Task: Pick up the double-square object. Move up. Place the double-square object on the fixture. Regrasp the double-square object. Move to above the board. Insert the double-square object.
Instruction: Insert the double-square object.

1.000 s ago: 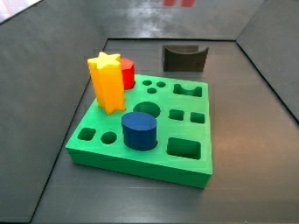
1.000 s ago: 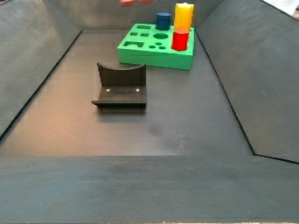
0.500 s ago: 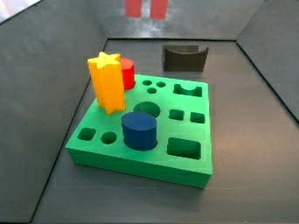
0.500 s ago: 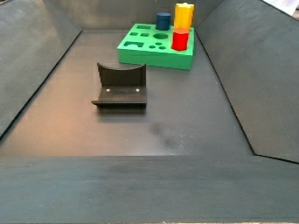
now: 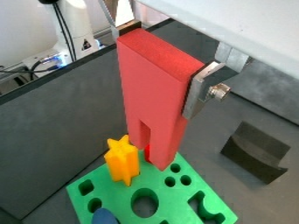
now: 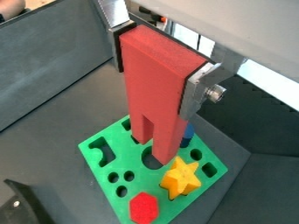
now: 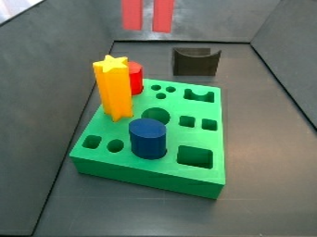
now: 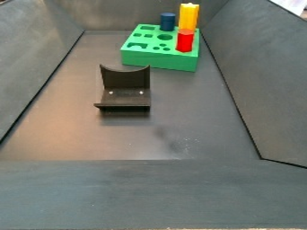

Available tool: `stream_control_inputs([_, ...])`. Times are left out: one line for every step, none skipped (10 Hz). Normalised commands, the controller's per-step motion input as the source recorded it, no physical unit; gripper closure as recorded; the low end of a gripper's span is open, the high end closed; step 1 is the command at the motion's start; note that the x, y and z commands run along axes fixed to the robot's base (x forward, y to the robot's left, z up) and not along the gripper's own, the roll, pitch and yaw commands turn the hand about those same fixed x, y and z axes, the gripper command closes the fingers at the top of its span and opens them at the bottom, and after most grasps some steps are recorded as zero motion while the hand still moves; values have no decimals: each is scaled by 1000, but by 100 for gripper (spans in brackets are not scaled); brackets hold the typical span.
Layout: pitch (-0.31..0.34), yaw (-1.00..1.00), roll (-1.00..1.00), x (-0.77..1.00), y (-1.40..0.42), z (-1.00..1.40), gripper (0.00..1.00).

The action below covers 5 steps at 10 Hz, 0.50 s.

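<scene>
The gripper (image 6: 160,70) is shut on the double-square object (image 6: 156,87), a long red block that hangs upright with its notched end down, high above the green board (image 6: 112,159). Silver fingers (image 6: 200,87) press its two sides. Both wrist views show it, and the block (image 5: 153,96) hangs over the board (image 5: 184,187). In a side view only the block's notched lower end (image 7: 146,14) shows at the top edge, above the board (image 7: 186,176). The dark fixture (image 7: 195,61) stands empty behind the board. The gripper is out of the side view showing the fixture (image 8: 124,87) and board (image 8: 147,56).
A yellow star prism (image 7: 113,88), a red hexagonal prism (image 7: 133,74) and a blue cylinder (image 7: 148,139) stand in the board's holes. Grey sloping walls (image 7: 50,102) surround the floor. The star prism (image 5: 122,160) stands close to the hanging block's lower end.
In a side view the red block's lower end has moved left and come lower into the frame. It has left the top edge of a side view.
</scene>
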Motion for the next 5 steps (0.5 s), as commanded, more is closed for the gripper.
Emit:
stream_control_inputs([-39,0,-24,-11,0,-69,100])
stream_control_inputs([30,0,21,54,-183,-389,100])
stream_control_inputs([11,-66,-66,137,-83,-386,100])
stream_control_inputs([30,-17,0,443,-283,-209,100])
stream_control_inputs([153,0,177,983,-211,-14,100])
